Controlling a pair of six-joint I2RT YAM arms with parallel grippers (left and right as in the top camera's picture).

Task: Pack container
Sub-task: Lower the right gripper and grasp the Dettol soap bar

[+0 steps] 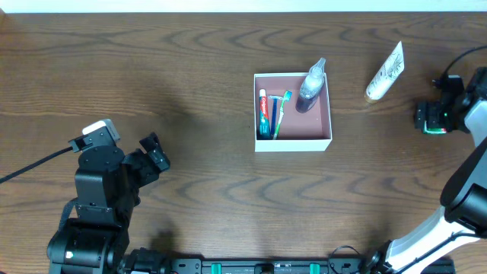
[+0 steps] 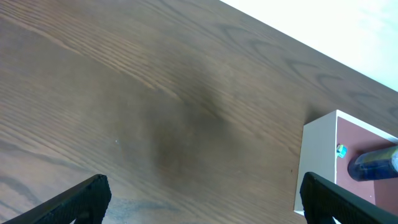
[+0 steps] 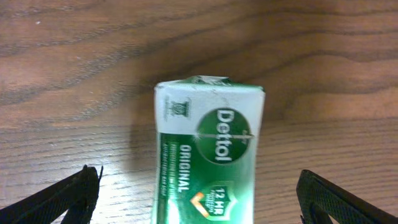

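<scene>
The container (image 1: 293,143), a shallow white-walled box with a dusty pink inside, sits mid-table. In it lie a toothpaste tube (image 1: 263,113), a toothbrush (image 1: 279,113) and a small clear bottle (image 1: 311,85). A green Dettol soap packet (image 3: 208,155) lies on the wood between the wide-apart fingers of my right gripper (image 3: 199,196), which is open and not touching it. The right gripper (image 1: 428,116) is at the far right of the table. My left gripper (image 1: 152,154) stands open over bare wood at the lower left, with the container's wall (image 2: 317,163) to its right.
A white tube (image 1: 386,72) lies on the table between the container and the right gripper. The left arm's base (image 1: 95,198) fills the lower left corner. The right arm (image 1: 464,198) runs along the right edge.
</scene>
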